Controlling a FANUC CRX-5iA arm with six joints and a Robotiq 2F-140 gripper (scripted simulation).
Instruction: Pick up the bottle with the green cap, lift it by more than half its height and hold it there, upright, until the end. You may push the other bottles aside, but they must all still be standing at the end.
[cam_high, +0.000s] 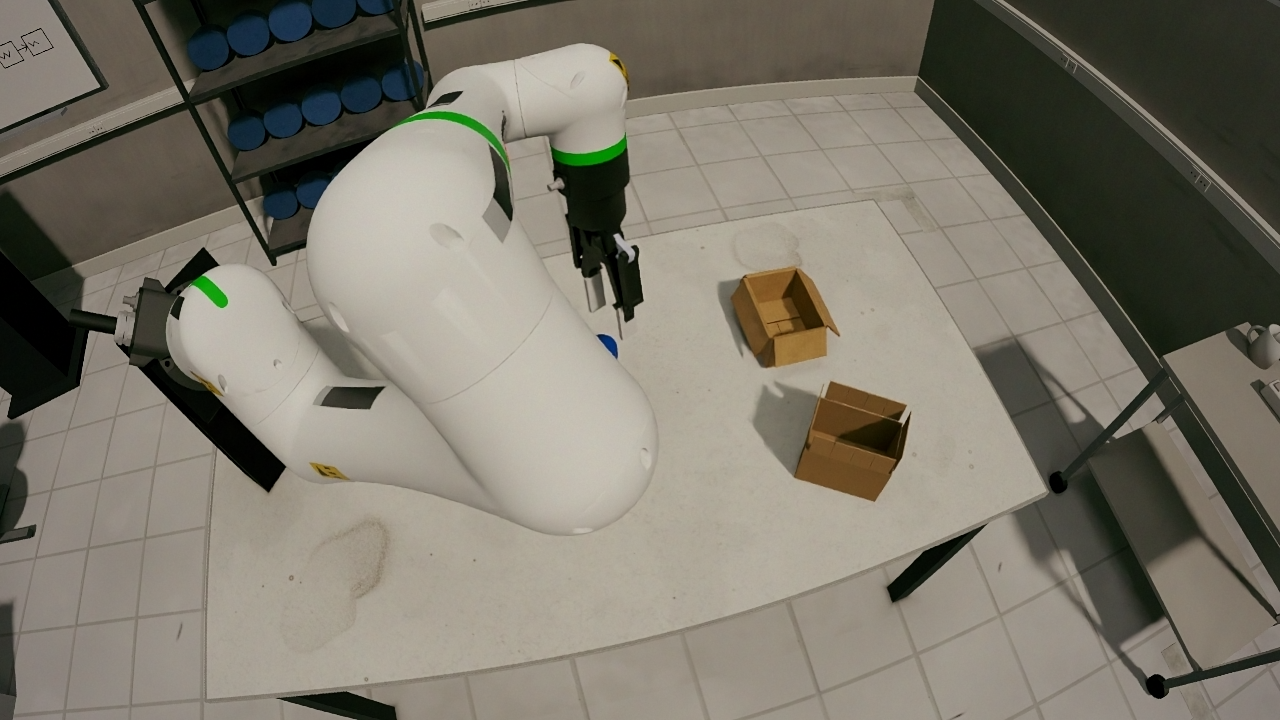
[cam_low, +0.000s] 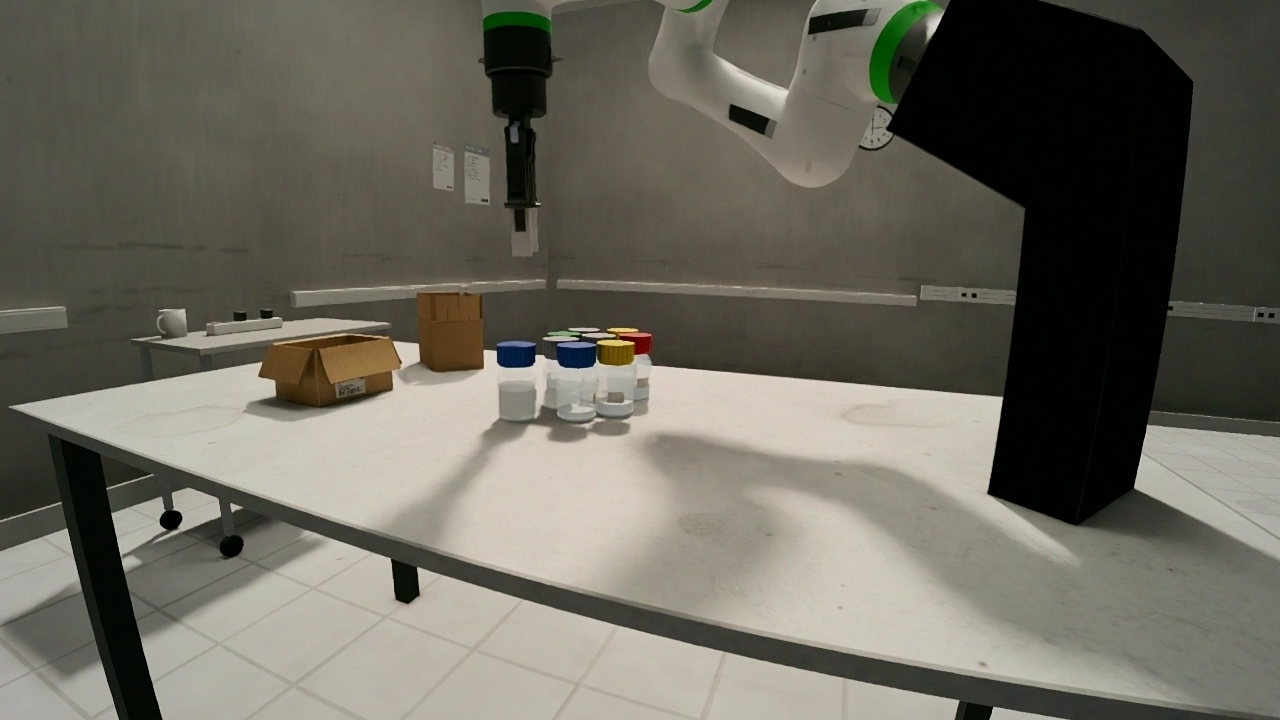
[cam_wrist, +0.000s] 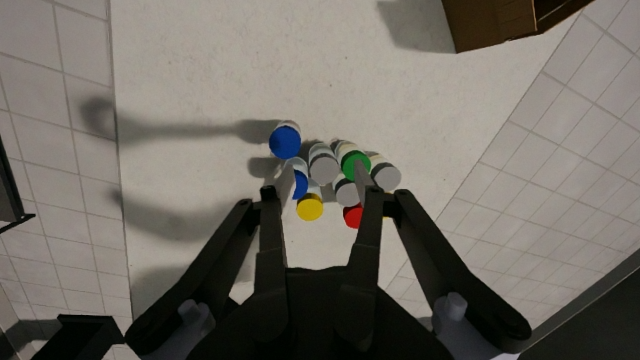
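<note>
We saw the gripper (cam_wrist: 322, 187) hanging high above the cluster of bottles on the white worktop (cam_low: 769, 501), its fingers partly spread and holding nothing. The bottle with the green cap (cam_wrist: 355, 161) stood upright on the worktop inside the cluster, well below the gripper; in the wrist view its cap sat just beyond the tip of one finger, which partly covered it. Around it we noted gray-capped bottles (cam_wrist: 324, 170), a red-capped bottle (cam_wrist: 352, 216) and a yellow-capped bottle (cam_wrist: 309, 206) nearer the gripper, and two blue-capped bottles, one of them (cam_wrist: 285, 142) standing a little apart at the cluster's edge. In the exterior view the gripper (cam_low: 521, 234) hung above the side of the group where the blue-capped bottle (cam_low: 516, 379) stood. Two open cardboard boxes (cam_high: 783, 315) lay farther along the worktop, well apart from the bottles.
</note>
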